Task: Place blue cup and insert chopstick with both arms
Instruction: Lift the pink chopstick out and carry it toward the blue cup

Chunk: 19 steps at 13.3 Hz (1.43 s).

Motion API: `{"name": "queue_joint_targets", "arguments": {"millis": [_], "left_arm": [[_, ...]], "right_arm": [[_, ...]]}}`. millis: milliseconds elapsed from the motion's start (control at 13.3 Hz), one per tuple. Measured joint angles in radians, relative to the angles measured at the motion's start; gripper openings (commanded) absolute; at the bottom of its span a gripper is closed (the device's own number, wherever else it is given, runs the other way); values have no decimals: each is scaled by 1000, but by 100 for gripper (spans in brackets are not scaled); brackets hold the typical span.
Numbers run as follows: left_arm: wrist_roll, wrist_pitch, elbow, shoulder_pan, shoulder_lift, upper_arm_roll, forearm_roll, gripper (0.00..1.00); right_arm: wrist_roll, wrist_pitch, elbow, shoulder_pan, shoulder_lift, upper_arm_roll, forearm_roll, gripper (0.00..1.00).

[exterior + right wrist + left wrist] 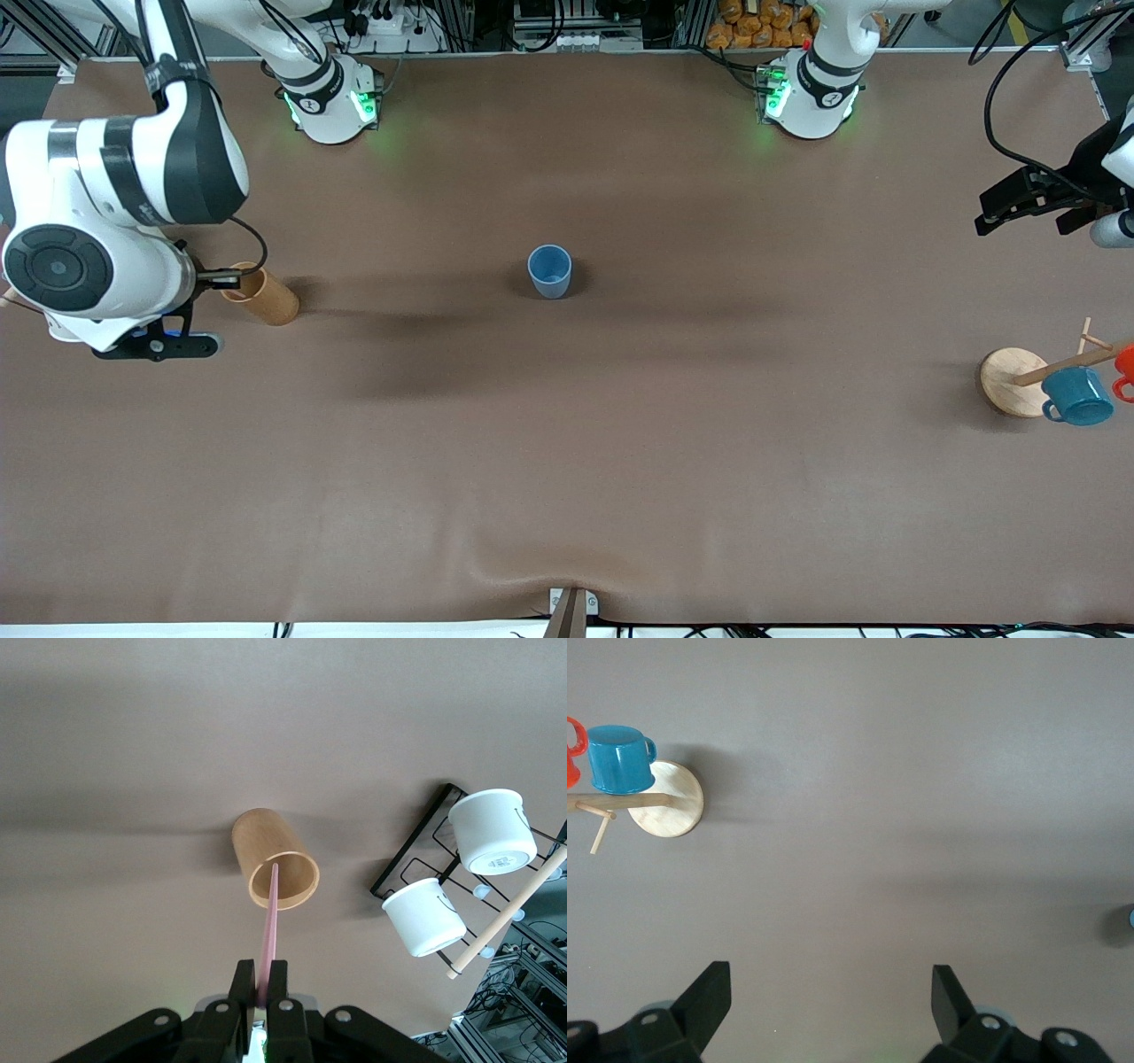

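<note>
Two arms share the table, and the job looks about half done. In the front view the blue cup [550, 270] stands upright on the brown table [620, 461] about midway between the arms' ends, with nothing in it, so the placing isn't finished. The right gripper [217, 280] hangs over a wooden tube [262, 295] at the right arm's end, while the left gripper [1019, 206] waits over bare table at the left arm's end, above a mug rack [1014, 381] carrying a teal mug [1077, 395].

In the left wrist view the left gripper [831, 997] has its fingers spread wide around nothing.

In the right wrist view the right gripper [262, 992] has its fingers pressed together on the chopstick [269, 930], whose tip points into the wooden tube's [270, 855] mouth. Carrying the stick over and dropping it into the cup remains, by my reading.
</note>
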<state>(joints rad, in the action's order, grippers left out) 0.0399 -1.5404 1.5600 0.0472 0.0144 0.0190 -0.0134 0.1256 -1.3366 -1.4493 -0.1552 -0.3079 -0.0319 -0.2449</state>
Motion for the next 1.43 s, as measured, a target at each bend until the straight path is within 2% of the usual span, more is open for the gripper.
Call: {"name": "queue_joint_targets", "arguments": {"millis": [226,376,677,1128,1278,1429], "left_arm": [[0,0,0,0,0,-1,0,100],[0,0,0,1,0,-2,0,100],[1,0,0,1,-1,-3,0,100],[4,0,0,0,-1,-1,0,100],[4,-1,-1,0,-1,0,0,100],[5,-6,-4,0,-1,0,0,100]], "right_arm": [[0,40,35,-1,0,-37,7,0],[0,50,47,-2,0,-54,51,0],[78,64,63,10,0,-51,230,0],[368,36,69,4,0,-62,523,0],[437,4,69,-5,0,-77,560,0],[562,-57,69,-10,0,-136,568,0]]}}
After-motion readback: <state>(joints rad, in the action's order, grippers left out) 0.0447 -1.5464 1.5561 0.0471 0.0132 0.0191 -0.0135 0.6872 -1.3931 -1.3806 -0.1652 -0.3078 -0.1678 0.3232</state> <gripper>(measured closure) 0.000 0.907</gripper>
